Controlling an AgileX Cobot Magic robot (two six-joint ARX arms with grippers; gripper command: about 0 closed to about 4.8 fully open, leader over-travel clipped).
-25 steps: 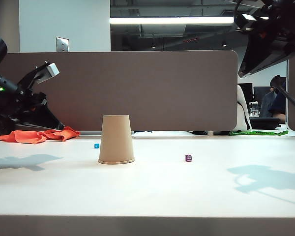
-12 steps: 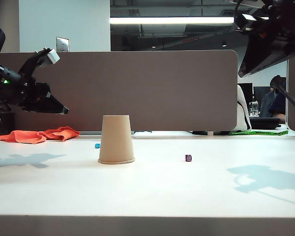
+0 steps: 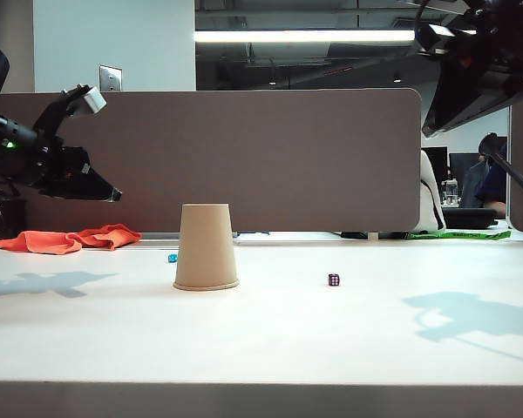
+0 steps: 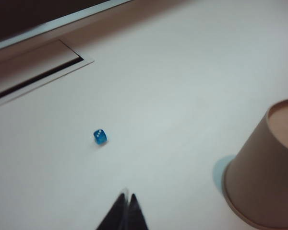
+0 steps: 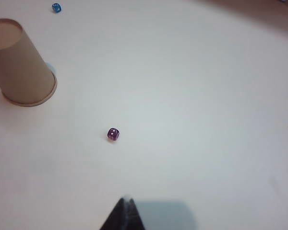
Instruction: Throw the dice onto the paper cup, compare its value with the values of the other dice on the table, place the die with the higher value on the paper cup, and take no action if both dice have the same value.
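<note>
- Paper cup (image 3: 207,246): plain tan, tapered, standing upside down with rolled rim on the bench (image 3: 270,335), flat base facing up; nothing on it.
- Blue die (image 4: 100,136): tiny bright blue cube with pale pips, resting on the bench well behind the cup, behind its left edge in the exterior view; apart from the cup.
- Purple die (image 5: 113,134): tiny dark purple cube with pale pips, resting on the bench to the right of the cup in the exterior view, well apart from it and from the blue die.
</note>
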